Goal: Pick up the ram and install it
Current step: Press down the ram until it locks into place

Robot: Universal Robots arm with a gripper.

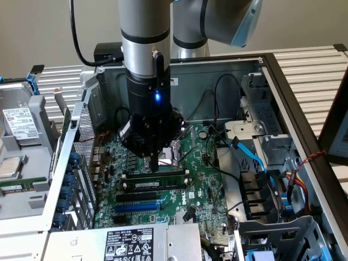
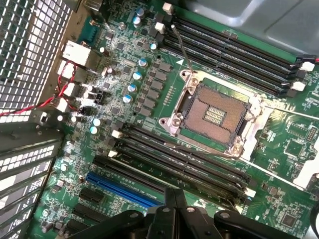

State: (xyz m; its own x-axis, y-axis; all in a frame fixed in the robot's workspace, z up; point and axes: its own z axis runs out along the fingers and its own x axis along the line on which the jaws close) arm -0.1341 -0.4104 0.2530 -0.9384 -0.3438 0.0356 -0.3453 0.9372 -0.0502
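Item: ram (image 1: 156, 184), a long green stick with a white label, lying along the memory slots of the motherboard (image 1: 201, 179) just below the hand in the exterior view; whether it is fully seated cannot be told.

Hand (image 1: 153, 166): black, on a silver arm with a blue light, hanging straight down over the board with its tip at or just above the ram's upper edge. The fingers (image 2: 172, 204) look drawn close together in the wrist view; whether they grip anything cannot be told.

Board fittings: blue expansion slot (image 1: 138, 206) beside the ram toward the case front; in the wrist view the same blue slot (image 2: 122, 191), rows of black memory slots (image 2: 184, 162), and an open processor socket (image 2: 212, 114) with a metal frame.

Enclosure: open grey computer case (image 1: 239, 68), perforated rear panel (image 1: 81, 136) at the exterior view's left, blue cables (image 1: 253, 155) and drive bays at its right, labelled power supply (image 1: 128, 244) in front.

Surroundings: slatted white surface (image 1: 312, 70) under the case; a hard drive (image 1: 19, 122) in a grey carrier at the exterior view's left; plain beige wall (image 1: 32, 27) behind.
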